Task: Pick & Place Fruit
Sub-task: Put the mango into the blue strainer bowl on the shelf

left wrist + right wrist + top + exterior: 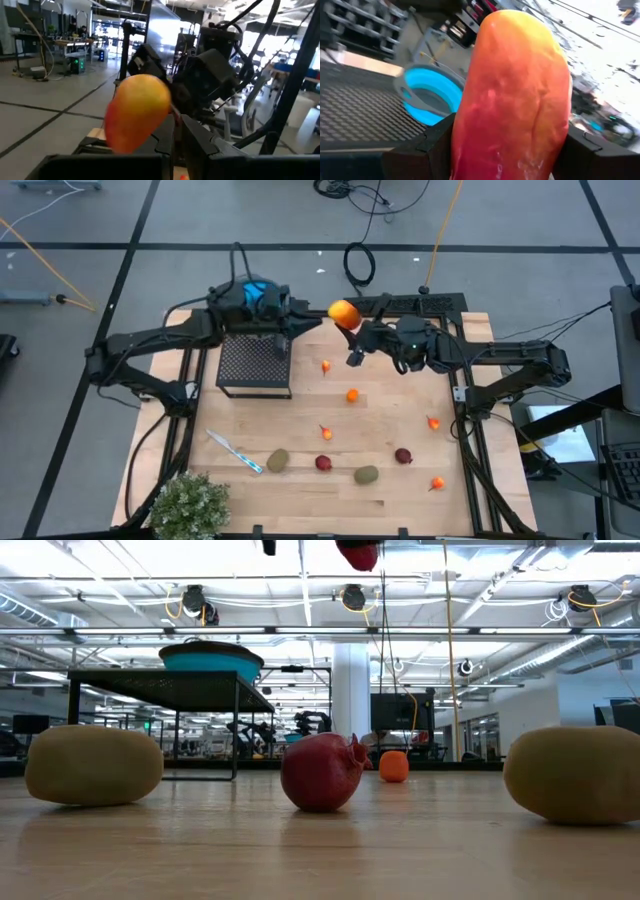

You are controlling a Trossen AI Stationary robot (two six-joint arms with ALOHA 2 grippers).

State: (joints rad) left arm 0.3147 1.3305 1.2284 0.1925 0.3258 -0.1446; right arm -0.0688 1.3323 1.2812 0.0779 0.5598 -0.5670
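Note:
The longer red-orange fruit piece [344, 312] is up in the air at the table's far middle, in my right gripper [510, 155], which is shut on it. It fills the right wrist view and shows at the top edge of the low view [358, 552]. A blue bowl [258, 292] sits on a black mesh stand [254, 363] just left of it. My left gripper [298, 322] hovers by the bowl, facing the held fruit [137, 112]. Small orange and red balls, dark red rounds [323, 463] and olive-brown ovals [278, 461] lie on the table. My right gripper pinches the long red-orange fruit between its two fingers [437, 145], one on each long side near its lower part [470, 150]. The fingers reach in from the table's right. The fruit is lifted clear, high above the table, standing up out of the fingers.
A blue-and-white stick [235, 452] and a bushy green plant [190, 505] are at the near left. The orange ball [352, 394] lies mid-table and small pieces [433, 422] toward the right. Both arms crowd the far middle beside the stand.

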